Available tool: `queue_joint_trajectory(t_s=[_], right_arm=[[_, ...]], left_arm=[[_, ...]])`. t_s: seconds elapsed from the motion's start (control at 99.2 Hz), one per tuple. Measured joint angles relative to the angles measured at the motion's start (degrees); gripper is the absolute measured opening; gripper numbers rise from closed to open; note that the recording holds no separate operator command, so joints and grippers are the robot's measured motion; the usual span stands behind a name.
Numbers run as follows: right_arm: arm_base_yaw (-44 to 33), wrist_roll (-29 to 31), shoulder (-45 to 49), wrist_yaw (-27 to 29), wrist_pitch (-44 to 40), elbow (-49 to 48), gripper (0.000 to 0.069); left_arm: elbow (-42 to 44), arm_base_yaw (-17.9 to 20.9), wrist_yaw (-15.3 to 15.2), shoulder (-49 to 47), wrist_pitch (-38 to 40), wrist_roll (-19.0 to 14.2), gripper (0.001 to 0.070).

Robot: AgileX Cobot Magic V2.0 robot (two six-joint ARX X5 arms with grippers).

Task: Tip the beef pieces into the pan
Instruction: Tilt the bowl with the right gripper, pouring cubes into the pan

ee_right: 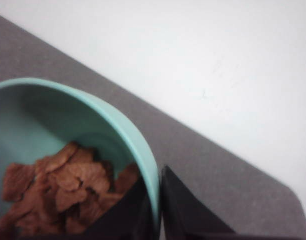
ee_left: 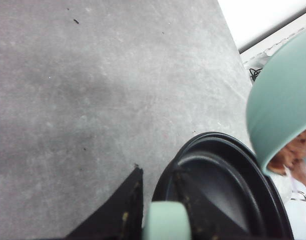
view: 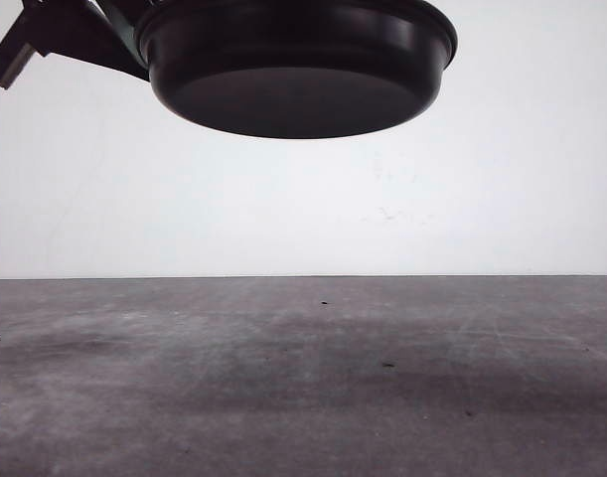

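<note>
Item, nearest: my left hand (ee_left: 142, 210), clamped on the mint-green rounded handle (ee_left: 165, 221) of the shallow round black frying pan (ee_left: 218, 190), held aloft above the grey counter (view: 303, 378). The pan looks rigid and fairly heavy; the handle is its sensible hold. Item, beyond: my right hand (ee_right: 155, 210), pinching the rim of the teal bowl (ee_right: 117, 125), which hangs tilted over the pan's far edge. Item, inside it: reddish-brown beef pieces (ee_right: 62, 190), heaped at the low side, none in the pan; light, loose, likely to tumble in clumps.
</note>
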Motion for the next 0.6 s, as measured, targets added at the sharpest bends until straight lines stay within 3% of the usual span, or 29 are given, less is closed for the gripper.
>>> queue_joint_trajectory(t_s=[0.353, 0.595], right_arm=[[2.2, -19.7, 1.2, 2.2, 14.0, -4.3, 0.0012], [2.2, -29.8, 1.2, 1.4, 19.8, -4.5, 0.0011]], left_arm=[[0.0, 1.1, 0.0, 0.0, 0.0, 0.0, 0.0053], [0.0, 2.0, 0.0, 0.0, 1.2, 0.0, 0.0053]])
